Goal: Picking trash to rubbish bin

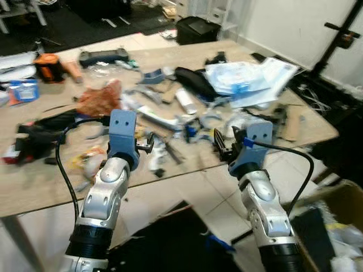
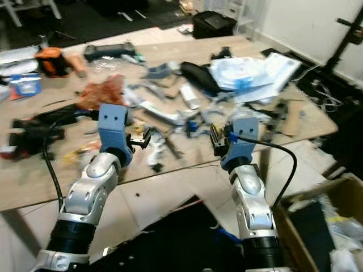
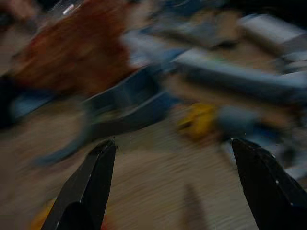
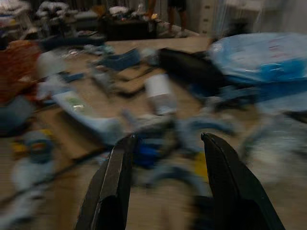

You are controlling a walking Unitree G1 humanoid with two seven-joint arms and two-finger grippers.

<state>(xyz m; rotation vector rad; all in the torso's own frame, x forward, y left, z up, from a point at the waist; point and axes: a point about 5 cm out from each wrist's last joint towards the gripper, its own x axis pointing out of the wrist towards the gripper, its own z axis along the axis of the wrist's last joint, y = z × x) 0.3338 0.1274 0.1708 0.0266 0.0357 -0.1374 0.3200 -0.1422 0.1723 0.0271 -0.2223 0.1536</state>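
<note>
A wooden table (image 1: 34, 187) is strewn with trash: an orange crumpled wrapper (image 1: 99, 99), a white tube (image 1: 185, 102), blue-white plastic bags (image 1: 249, 79), grey and blue scraps (image 1: 195, 122). My left gripper (image 1: 148, 143) hovers open over the table's front part, beside small scraps. My right gripper (image 1: 218, 144) hangs open at the table's front edge, facing the scrap pile. In the left wrist view the fingers (image 3: 91, 182) stand wide apart over bare wood. In the right wrist view the fingers (image 4: 115, 182) frame blue scraps (image 4: 146, 153). A cardboard box (image 2: 317, 226) with rubbish stands at the lower right.
Black bags (image 1: 39, 133) and an orange tool (image 1: 48, 67) lie at the table's left. A black case (image 1: 195, 28) stands on the floor beyond the table. Cables and a black stand (image 1: 334, 39) are at the right. A dark mat (image 1: 170, 243) lies below the table.
</note>
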